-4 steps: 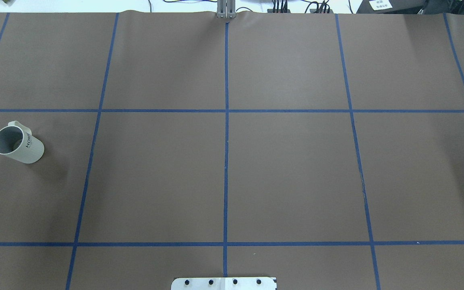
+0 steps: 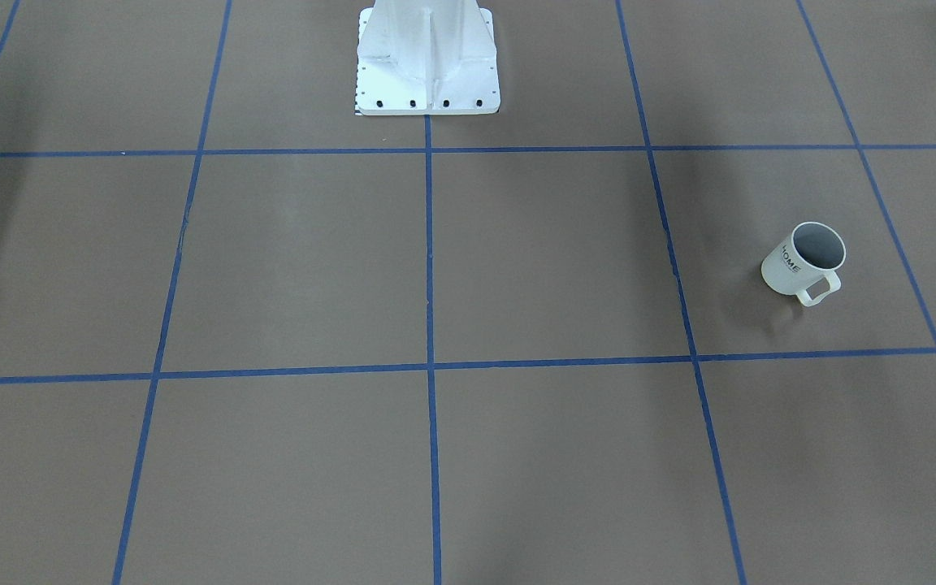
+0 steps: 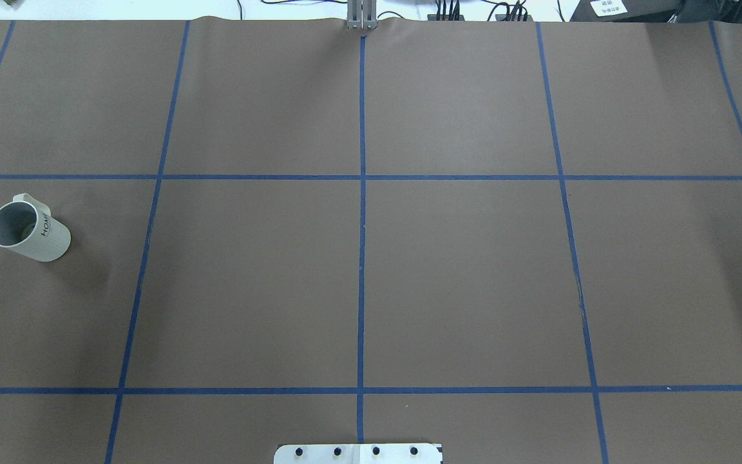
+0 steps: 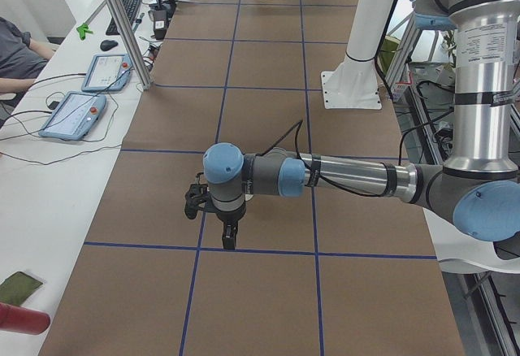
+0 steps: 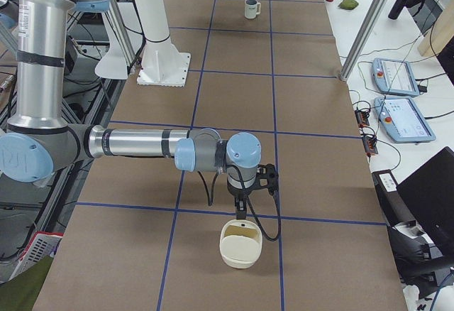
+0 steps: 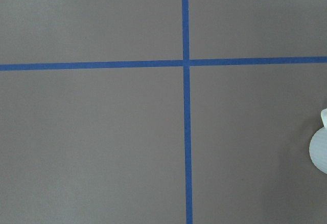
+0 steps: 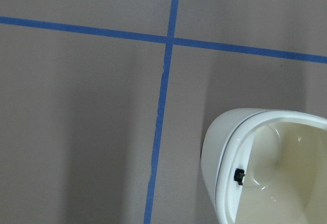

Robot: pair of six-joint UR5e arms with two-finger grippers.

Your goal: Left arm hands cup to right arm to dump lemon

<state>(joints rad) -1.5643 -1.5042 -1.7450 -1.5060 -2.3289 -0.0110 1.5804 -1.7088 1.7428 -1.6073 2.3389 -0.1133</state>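
Clearly I am only starting: the cup (image 3: 28,229) is standing upright on the table (image 3: 461,277), far out on my left side, handle turned away from my base, nothing touching it. I am not making out the lemon in its grey hollow. My left gripper (image 4: 230,238) is hanging fingers-down above the table; my right gripper (image 5: 241,210) is hovering near a white container (image 5: 240,244). Whether either pair of fingers is parted or closed, I cannot tell. Next, I judge, my left arm is needing to line up on the cup's wall and grip it level.
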